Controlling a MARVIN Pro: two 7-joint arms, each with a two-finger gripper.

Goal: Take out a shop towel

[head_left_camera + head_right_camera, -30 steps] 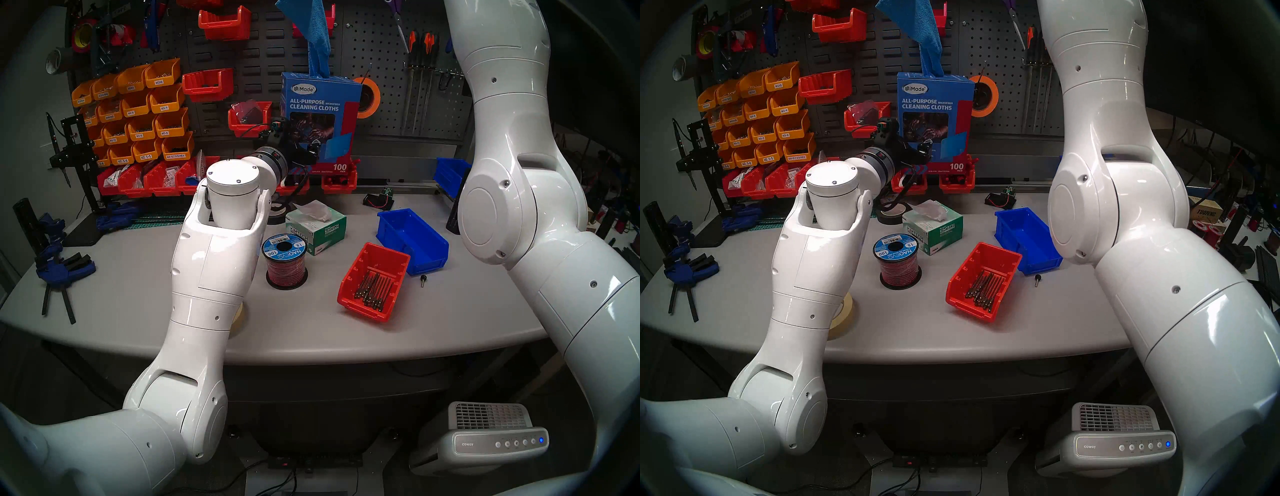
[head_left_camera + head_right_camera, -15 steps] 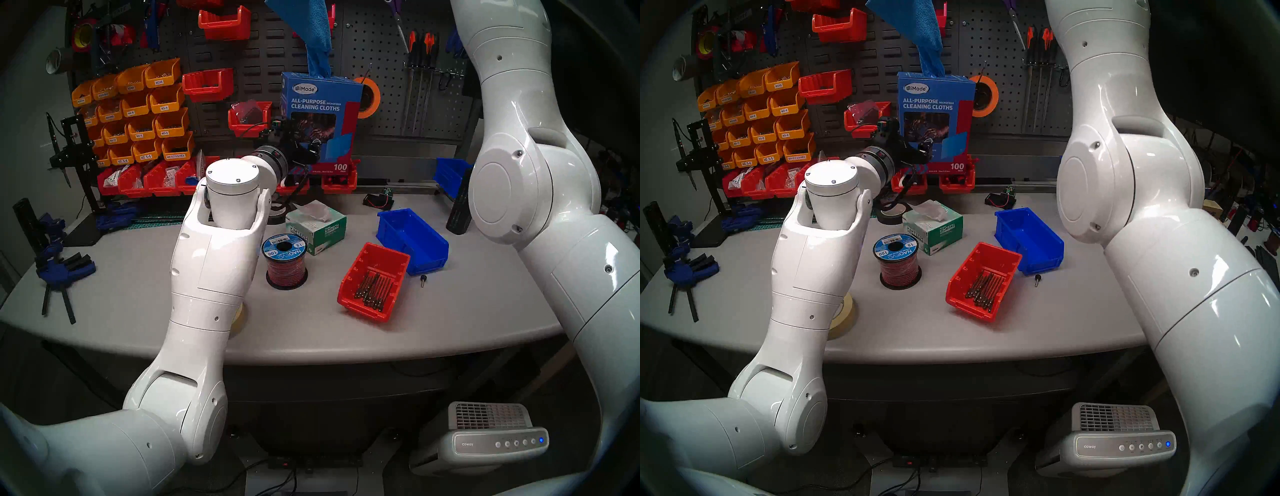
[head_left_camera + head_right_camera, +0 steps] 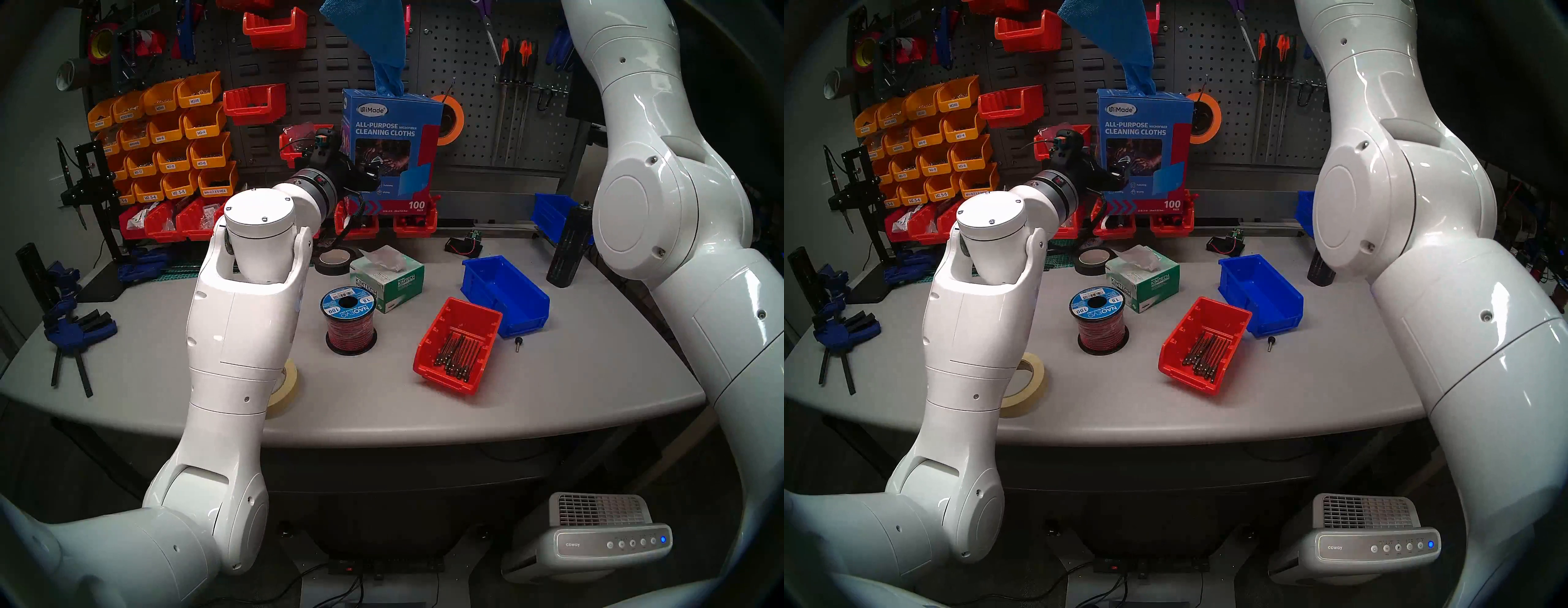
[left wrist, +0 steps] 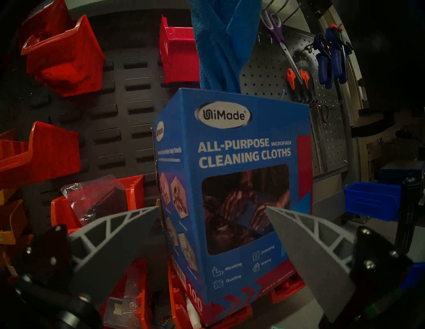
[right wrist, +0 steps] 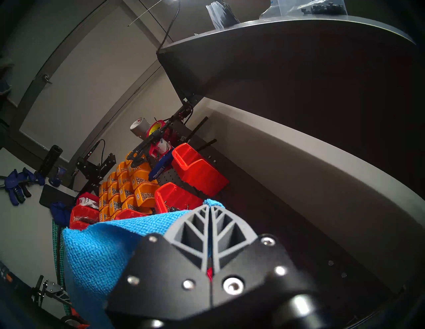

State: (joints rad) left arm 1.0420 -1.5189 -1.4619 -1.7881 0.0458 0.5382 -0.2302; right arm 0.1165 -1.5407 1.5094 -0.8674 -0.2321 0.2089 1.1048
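The shop towel (image 3: 384,38), a bright-blue cloth, hangs stretched from above the head view's top edge, its lower tip still in the slot on top of the blue cardboard box (image 3: 392,127). The towel also shows in the left wrist view (image 4: 218,46) above the box (image 4: 241,147). My right gripper (image 5: 210,208) is shut on the towel's upper edge (image 5: 103,248); it is out of the head views. My left gripper (image 3: 367,170) is open and empty just in front of the box's lower left, its grey fingers (image 4: 119,239) apart.
On the table stand a green tissue box (image 3: 388,278), a wire spool (image 3: 350,318), a red bin of bits (image 3: 458,344), a blue bin (image 3: 505,293), a masking tape roll (image 3: 286,382) and a black cylinder (image 3: 566,246). Red and orange bins (image 3: 169,136) line the pegboard.
My left arm has moved slightly to the left and up. My right arm has shifted a little, holding the towel about as high as before.
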